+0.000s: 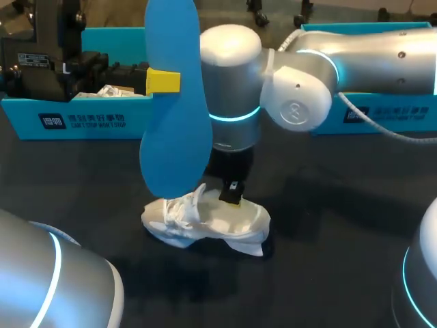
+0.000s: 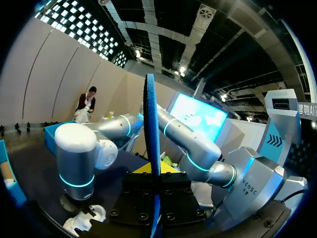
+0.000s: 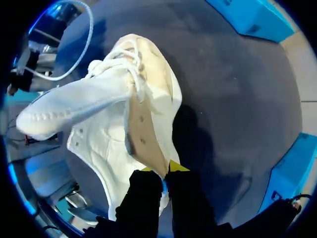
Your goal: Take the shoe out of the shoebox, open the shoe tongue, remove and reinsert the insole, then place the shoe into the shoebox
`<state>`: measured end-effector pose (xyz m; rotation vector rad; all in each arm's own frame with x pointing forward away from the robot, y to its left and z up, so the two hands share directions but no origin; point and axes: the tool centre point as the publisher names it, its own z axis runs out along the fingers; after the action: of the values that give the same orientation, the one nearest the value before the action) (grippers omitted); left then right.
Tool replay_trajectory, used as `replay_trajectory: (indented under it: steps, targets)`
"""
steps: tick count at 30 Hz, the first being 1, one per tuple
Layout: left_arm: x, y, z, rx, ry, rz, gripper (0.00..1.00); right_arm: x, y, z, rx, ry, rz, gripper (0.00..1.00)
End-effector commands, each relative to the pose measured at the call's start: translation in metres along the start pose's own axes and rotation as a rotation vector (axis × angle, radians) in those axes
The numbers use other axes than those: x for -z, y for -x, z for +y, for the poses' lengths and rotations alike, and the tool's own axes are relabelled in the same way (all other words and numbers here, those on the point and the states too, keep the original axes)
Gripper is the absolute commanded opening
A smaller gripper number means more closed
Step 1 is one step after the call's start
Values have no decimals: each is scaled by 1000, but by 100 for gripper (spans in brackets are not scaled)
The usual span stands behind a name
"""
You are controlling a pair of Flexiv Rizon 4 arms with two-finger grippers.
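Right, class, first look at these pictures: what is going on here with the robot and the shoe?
The left gripper is shut on the blue insole and holds it upright above the table, out of the shoe. The right gripper pinches the rim of the white shoe, which rests on the dark table, outside the blue shoebox. The insole is out and not yet reinserted.

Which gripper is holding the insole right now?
The left gripper clamps the blue insole upright; the right gripper instead pinches the white shoe at its rim.
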<state>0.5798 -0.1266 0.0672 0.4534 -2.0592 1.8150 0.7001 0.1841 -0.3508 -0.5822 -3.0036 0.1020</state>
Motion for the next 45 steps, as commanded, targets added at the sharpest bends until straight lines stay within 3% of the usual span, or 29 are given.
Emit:
replay_trajectory:
  steps: [1,5,20,25,31,45]
  targets:
    - [-2,3,-3,0,5,4,0,17,-10,-1,-38,-14,-24,0]
    - [-2,3,-3,0,5,4,0,27,-22,-7,-155,33,4,0]
    - [-2,3,-3,0,5,4,0,27,-22,-7,-155,33,4,0]
    - [-2,3,-3,0,5,4,0,38,-28,-10,-558,51,238,0]
    - [-2,3,-3,0,5,4,0,51,-50,-3,-857,41,268,0]
    - [-2,3,-3,0,5,4,0,23,-68,-7,-1053,144,291,0]
